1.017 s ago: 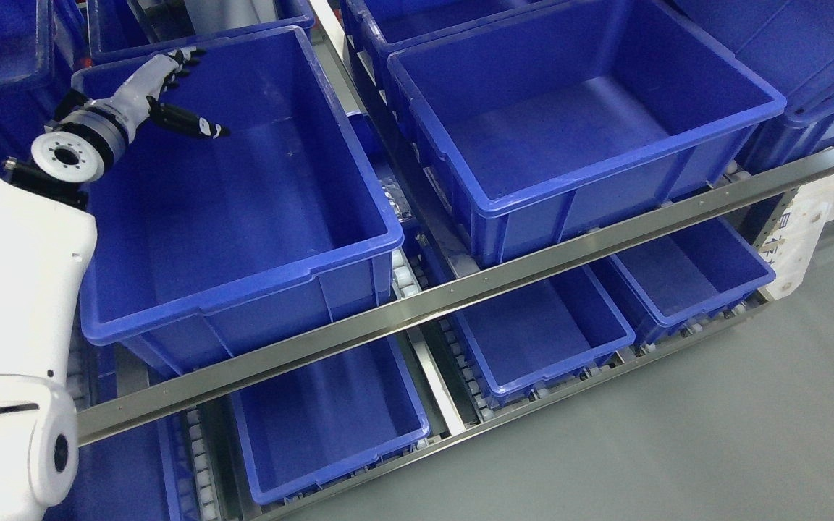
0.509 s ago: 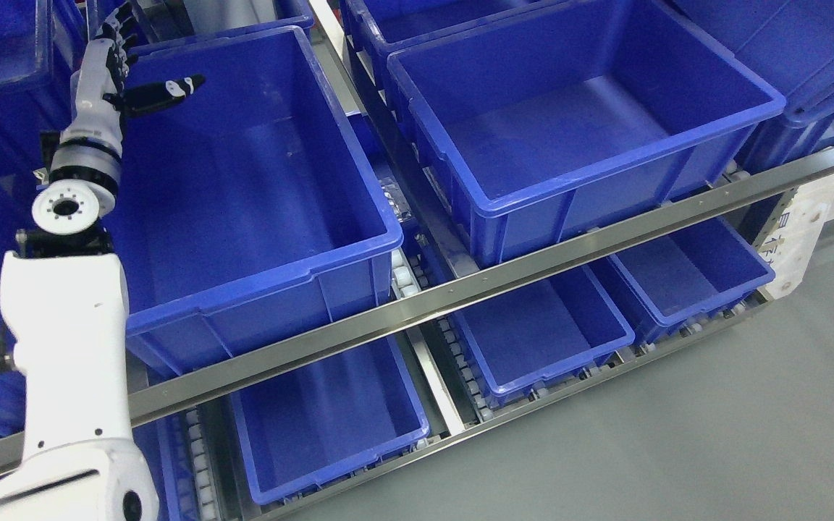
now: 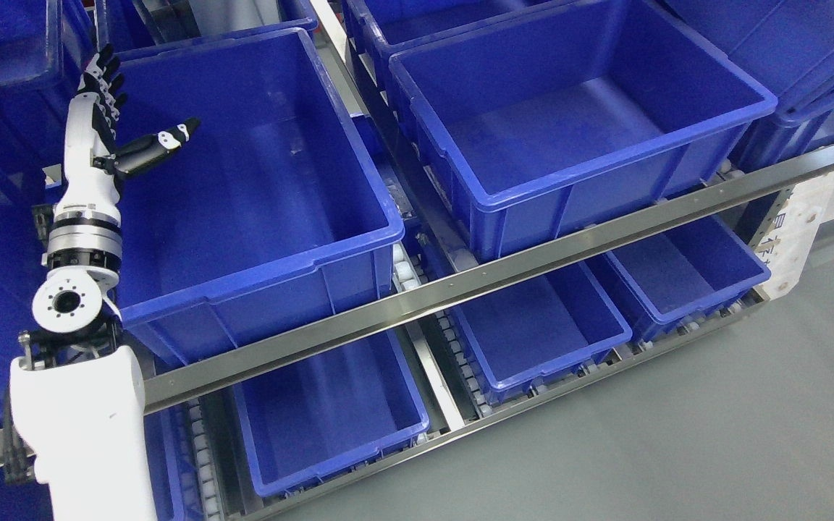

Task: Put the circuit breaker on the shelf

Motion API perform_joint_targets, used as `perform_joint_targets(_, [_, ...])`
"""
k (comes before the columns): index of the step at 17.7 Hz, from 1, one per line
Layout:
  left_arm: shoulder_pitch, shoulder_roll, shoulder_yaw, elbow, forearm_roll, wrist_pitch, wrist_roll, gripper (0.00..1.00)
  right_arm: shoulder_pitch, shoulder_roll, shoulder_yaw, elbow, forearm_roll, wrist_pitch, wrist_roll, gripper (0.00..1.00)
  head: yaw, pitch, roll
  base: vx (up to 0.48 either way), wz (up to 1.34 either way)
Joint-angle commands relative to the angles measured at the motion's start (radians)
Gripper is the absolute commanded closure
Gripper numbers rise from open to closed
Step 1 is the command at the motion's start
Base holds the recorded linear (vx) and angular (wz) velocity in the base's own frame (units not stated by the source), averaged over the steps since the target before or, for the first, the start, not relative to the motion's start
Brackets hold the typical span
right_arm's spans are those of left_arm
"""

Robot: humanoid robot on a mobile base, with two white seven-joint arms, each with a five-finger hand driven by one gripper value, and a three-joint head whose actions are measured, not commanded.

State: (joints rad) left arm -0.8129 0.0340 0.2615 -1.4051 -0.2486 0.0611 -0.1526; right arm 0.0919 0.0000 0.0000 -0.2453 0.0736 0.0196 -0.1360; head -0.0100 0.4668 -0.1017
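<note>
My left hand (image 3: 102, 137), fingers spread and empty, hovers over the shelf's large blue bin (image 3: 243, 188); no circuit breaker visible, so I judge fetching one comes next.

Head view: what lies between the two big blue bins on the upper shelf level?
Between the left bin and the right bin the head view shows a narrow gap with a metal divider rail and white rollers; something blue and a bit of clear, shiny material also show.
</note>
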Motion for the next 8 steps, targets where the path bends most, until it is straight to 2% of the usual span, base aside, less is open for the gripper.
perform_joint_targets(1, [0.084, -0.017, -0.044, -0.275, 0.014, 0.006, 0.001, 0.00, 0.000, -0.017, 0.020, 0.000, 0.000, 0.059, -0.001, 0.00, 0.0000, 0.000, 0.000, -0.133, 0.02])
perform_joint_targets(8, [0.139, -0.017, -0.067, -0.275, 0.014, 0.014, -0.001, 0.00, 0.000, -0.017, 0.020, 0.000, 0.000, 0.059, -0.001, 0.00, 0.0000, 0.000, 0.000, -0.155, 0.10])
